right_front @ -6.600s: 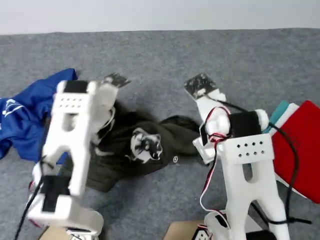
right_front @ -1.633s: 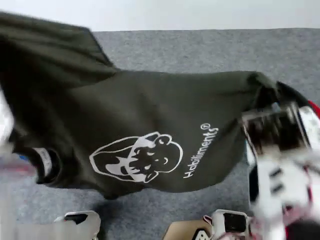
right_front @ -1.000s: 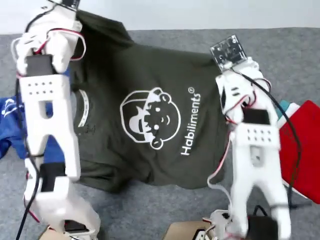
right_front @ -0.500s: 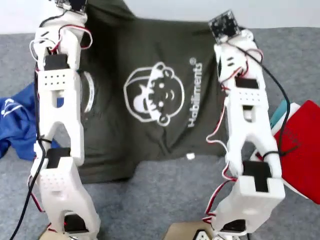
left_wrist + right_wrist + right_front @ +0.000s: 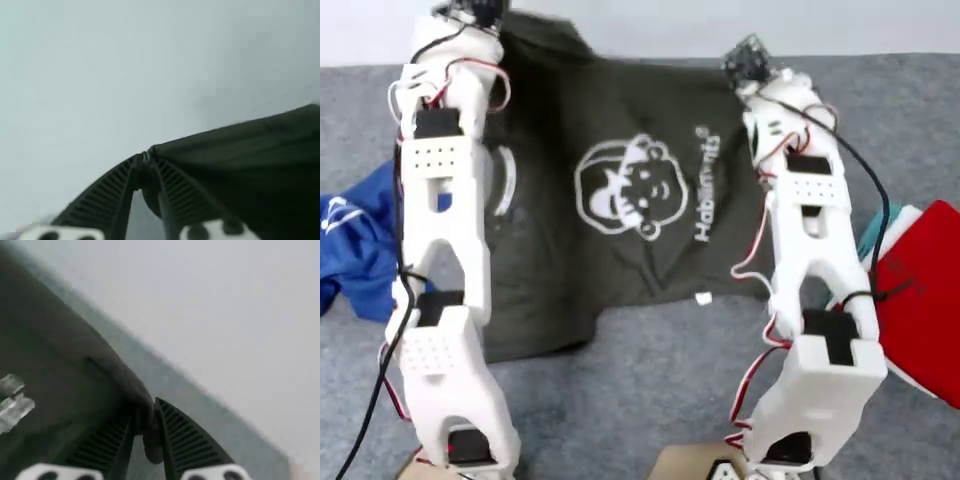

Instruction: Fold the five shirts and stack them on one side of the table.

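A dark olive shirt (image 5: 620, 215) with a white monkey print hangs spread between both arms at the far side of the table, its lower hem resting on the grey cloth. My left gripper (image 5: 146, 159) is shut on a pinch of the dark shirt (image 5: 240, 150) at its far left corner. My right gripper (image 5: 145, 412) is shut on the shirt's (image 5: 60, 385) far right corner. In the high view the left arm (image 5: 440, 180) and the right arm (image 5: 810, 210) stretch far out. A crumpled blue shirt (image 5: 355, 250) lies at the left edge.
A stack of folded shirts (image 5: 915, 295), red on top with teal and white beneath, sits at the right edge. The table is covered in grey fabric (image 5: 660, 390), with bare room in front of the olive shirt. A pale wall stands behind.
Both arms lifted the olive shirt off the table, swung it up toward the camera and stretched it out far forward. Over the last half second it sank slightly lower, flatter.
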Controlling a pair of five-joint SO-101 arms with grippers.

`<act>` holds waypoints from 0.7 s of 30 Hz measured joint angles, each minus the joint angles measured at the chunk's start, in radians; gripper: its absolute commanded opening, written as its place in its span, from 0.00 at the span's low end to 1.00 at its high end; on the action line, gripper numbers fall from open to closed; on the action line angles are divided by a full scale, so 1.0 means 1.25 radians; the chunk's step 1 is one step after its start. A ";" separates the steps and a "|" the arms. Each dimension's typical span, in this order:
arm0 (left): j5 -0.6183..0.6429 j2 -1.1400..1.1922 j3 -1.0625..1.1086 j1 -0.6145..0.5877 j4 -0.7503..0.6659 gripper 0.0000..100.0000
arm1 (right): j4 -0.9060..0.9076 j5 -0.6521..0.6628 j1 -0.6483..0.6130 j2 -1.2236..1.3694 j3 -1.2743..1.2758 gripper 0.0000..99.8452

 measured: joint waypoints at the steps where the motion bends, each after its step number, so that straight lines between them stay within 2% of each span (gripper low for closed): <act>1: -0.001 0.001 0.000 0.000 0.050 0.00 | 0.034 0.002 0.000 -0.011 0.004 0.01; 7: -0.015 0.001 -0.065 -0.001 0.367 0.00 | 0.227 0.004 0.000 -0.064 0.015 0.01; 15: -0.152 0.001 -0.179 0.014 0.784 0.00 | 0.416 0.004 0.018 -0.098 0.015 0.01; 17: -0.172 0.000 -0.182 0.011 0.840 0.00 | 0.470 0.002 0.025 -0.106 0.015 0.01; 21: -0.180 -0.001 -0.155 -0.004 0.853 0.00 | 0.584 0.038 0.028 -0.122 0.015 0.01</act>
